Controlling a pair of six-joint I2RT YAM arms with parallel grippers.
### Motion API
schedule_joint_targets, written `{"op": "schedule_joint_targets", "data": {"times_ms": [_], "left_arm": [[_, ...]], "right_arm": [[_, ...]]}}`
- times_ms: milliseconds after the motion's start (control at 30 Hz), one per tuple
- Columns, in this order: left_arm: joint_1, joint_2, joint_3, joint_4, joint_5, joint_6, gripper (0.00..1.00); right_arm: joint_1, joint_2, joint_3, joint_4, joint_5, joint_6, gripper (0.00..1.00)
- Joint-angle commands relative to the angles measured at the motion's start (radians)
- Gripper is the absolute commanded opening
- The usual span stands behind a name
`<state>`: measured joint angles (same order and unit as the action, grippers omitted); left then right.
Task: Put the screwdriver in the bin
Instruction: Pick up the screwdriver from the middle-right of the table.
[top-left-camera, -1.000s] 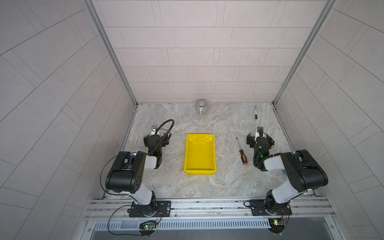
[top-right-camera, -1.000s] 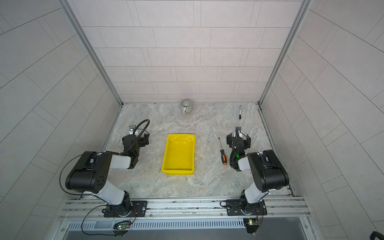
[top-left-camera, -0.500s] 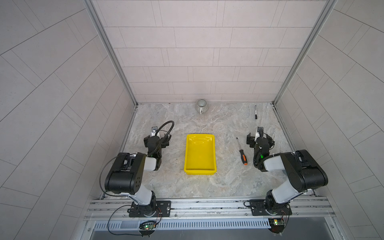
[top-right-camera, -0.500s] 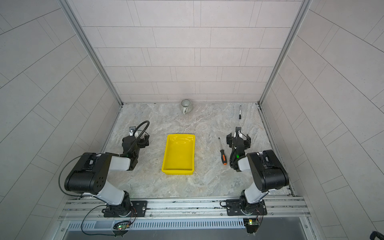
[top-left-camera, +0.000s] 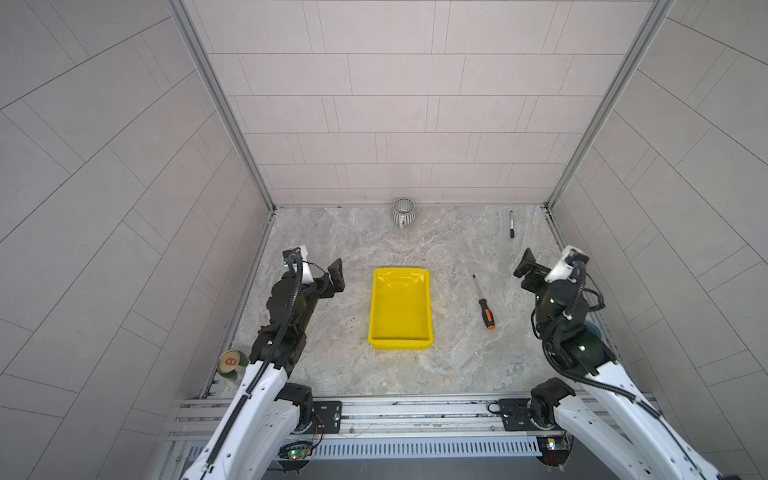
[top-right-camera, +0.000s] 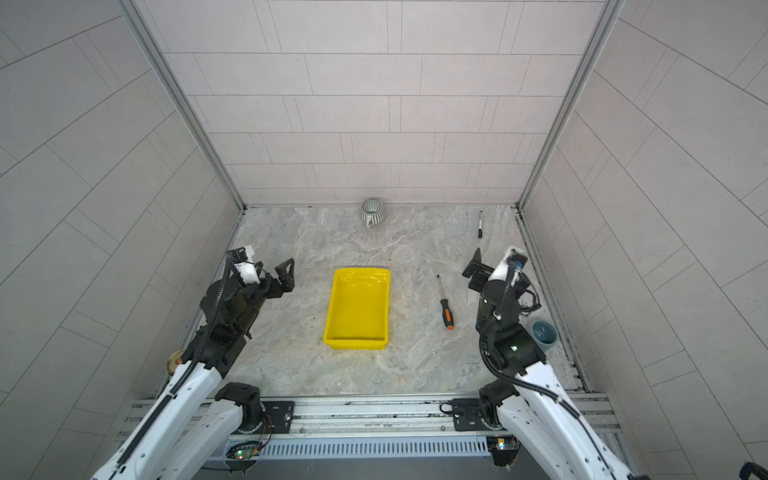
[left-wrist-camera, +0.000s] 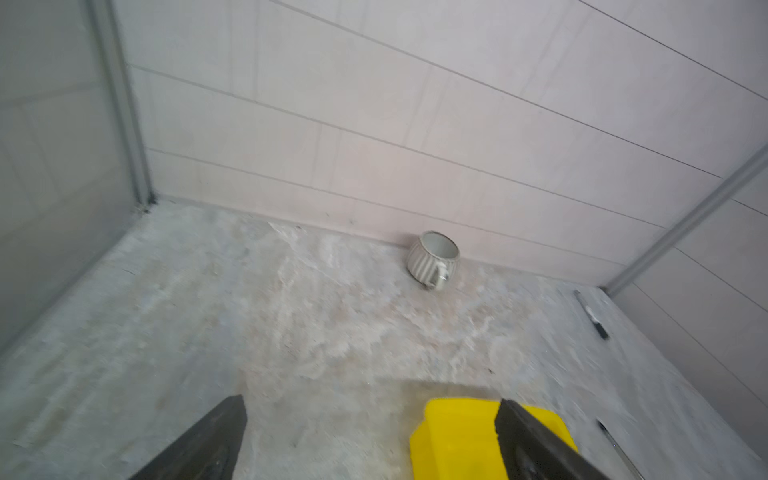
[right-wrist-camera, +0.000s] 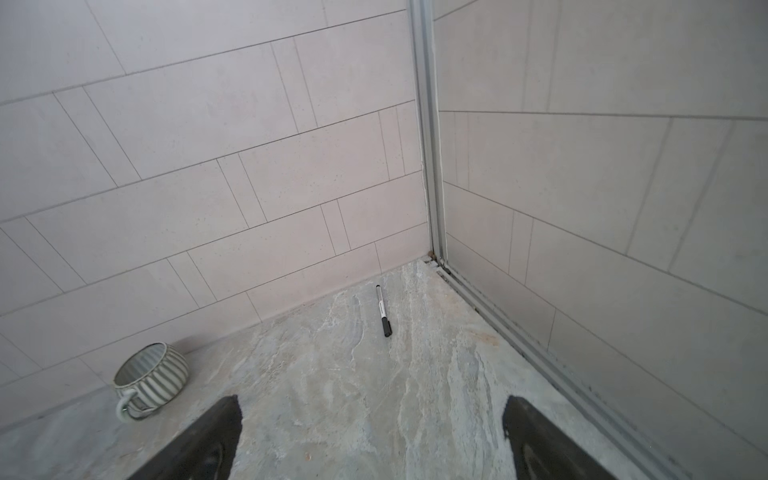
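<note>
Both arms lifted off rest. Left hand and right hand apart, empty. Screwdriver untouched on worktop, right of bin.

Black-orange screwdriver flat on tabletop, just right of empty yellow bin

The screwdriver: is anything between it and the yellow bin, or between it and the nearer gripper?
Nothing visible. The screwdriver lies on bare tabletop between the bin and the open right gripper, apart from both. The mug and the marker sit far back by the wall, out of either path.
</note>
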<state>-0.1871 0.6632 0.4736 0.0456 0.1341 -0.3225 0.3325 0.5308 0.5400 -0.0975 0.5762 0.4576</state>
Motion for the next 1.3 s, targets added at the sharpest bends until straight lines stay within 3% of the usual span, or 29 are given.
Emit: {"op": "schedule_joint_targets", "data": {"times_ms": [0, 100, 300, 367, 433, 533, 667, 733, 867, 933, 1033, 1167, 1267], "left_arm": [[0.001, 0.007, -0.097, -0.221, 0.153, -0.095, 1.0], [0.005, 0.062, -0.073, -0.266, 0.069, -0.119, 1.0], [0.006, 0.203, -0.026, -0.281, 0.087, -0.12, 1.0], [0.008, 0.205, -0.008, -0.324, 0.024, -0.132, 1.0], [0.008, 0.193, -0.003, -0.379, -0.111, -0.178, 1.0], [0.02, 0.179, 0.014, -0.533, -0.332, -0.293, 1.0], [0.073, 0.168, -0.004, -0.545, -0.323, -0.338, 1.0], [0.082, 0.177, -0.012, -0.533, -0.322, -0.346, 1.0], [0.083, 0.153, -0.019, -0.584, -0.441, -0.397, 1.0], [0.083, 0.123, -0.033, -0.557, -0.392, -0.36, 1.0], [0.083, 0.07, -0.052, -0.537, -0.343, -0.329, 1.0], [0.083, 0.037, -0.067, -0.517, -0.31, -0.316, 1.0], [0.083, 0.039, -0.067, -0.524, -0.313, -0.315, 1.0]], "right_arm": [[-0.006, -0.1, -0.158, -0.447, -0.085, 0.186, 0.99], [-0.002, -0.215, -0.21, -0.45, -0.13, 0.156, 0.99], [0.0, -0.226, -0.234, -0.42, -0.157, 0.147, 0.99], [0.0, -0.198, -0.233, -0.406, -0.157, 0.147, 0.99], [0.002, -0.158, -0.232, -0.37, -0.164, 0.142, 0.99], [0.007, -0.061, -0.21, -0.354, -0.172, 0.141, 0.99], [0.007, 0.139, -0.116, -0.393, -0.218, 0.15, 0.99], [0.007, 0.283, -0.026, -0.424, -0.318, 0.12, 0.99], [0.006, 0.575, 0.219, -0.658, -0.452, 0.112, 1.0], [-0.002, 0.679, 0.303, -0.731, -0.535, 0.071, 1.0], [-0.001, 0.781, 0.389, -0.819, -0.566, 0.036, 0.92], [-0.001, 0.812, 0.4, -0.823, -0.554, 0.02, 0.65], [-0.001, 0.826, 0.396, -0.834, -0.513, 0.023, 0.56]]}}
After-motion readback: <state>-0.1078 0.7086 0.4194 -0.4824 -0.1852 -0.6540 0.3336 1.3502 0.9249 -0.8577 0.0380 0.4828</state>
